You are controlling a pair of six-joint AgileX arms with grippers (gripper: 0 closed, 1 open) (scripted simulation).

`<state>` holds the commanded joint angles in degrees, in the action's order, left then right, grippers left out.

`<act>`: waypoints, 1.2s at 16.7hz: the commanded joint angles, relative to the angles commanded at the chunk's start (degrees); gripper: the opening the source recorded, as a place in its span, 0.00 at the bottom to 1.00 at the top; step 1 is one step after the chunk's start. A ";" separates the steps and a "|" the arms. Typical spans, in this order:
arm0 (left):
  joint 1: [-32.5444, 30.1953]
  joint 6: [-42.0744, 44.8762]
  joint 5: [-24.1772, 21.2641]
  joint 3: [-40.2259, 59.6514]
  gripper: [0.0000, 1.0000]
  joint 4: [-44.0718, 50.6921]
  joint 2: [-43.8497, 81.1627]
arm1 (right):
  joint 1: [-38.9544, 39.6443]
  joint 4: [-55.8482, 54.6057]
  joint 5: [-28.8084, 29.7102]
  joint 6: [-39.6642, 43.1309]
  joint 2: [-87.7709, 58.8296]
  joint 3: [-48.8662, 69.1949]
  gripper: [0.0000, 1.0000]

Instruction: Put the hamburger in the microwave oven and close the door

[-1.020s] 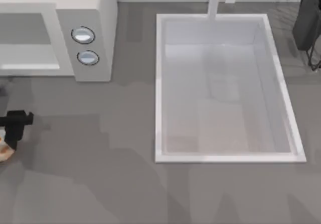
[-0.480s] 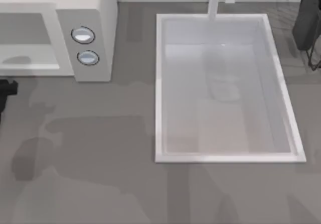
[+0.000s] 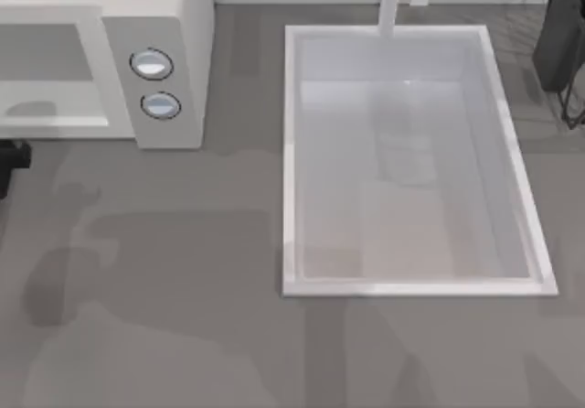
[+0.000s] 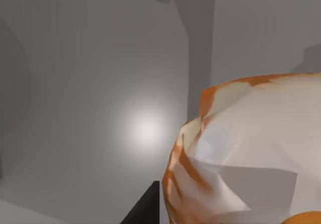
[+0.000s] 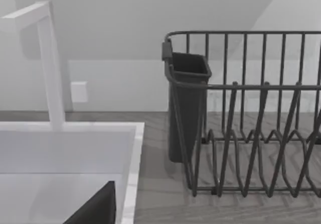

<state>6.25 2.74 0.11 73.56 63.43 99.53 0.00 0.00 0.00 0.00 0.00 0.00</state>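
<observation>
Left claw (image 3: 7, 156) barely shifted since half-second ago, holds at table's left edge, pinching hamburger (image 4: 246, 153) before microwave oven (image 3: 155, 60) cavity. You've soft, light bun: grip sides gently. Right arm parked far right.

one microwave oven (image 3: 155, 51) with two knobs (image 3: 152, 64), one sink (image 3: 292, 152), one hamburger (image 4: 251, 153), one dish rack (image 5: 261, 133)

Top camera looks down at a slant on the grey tabletop (image 3: 183, 316). Left wrist camera sits very close to the orange-and-white hamburger bun (image 4: 251, 153). Right wrist camera faces the dark wire dish rack (image 5: 251, 133), sharing the white rectangular sink (image 3: 407, 152) with top.
</observation>
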 joint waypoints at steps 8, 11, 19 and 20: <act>1.30 -0.04 -0.30 -9.65 0.00 -30.31 2.46 | 0.00 0.00 0.00 0.00 0.00 0.00 1.00; 1.94 -0.08 -1.55 -14.26 0.00 -48.38 4.31 | 0.00 0.00 0.00 0.00 0.00 0.00 1.00; 3.42 0.69 -7.56 -26.15 0.00 -95.89 11.68 | 0.00 0.00 0.00 0.00 0.00 0.00 1.00; 3.56 0.91 -8.38 -27.27 0.00 -100.54 12.66 | 0.00 0.00 0.00 0.00 0.00 0.00 1.00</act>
<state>9.82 3.65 -8.27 46.29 -37.12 112.19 0.00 0.00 0.00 0.00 0.00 0.00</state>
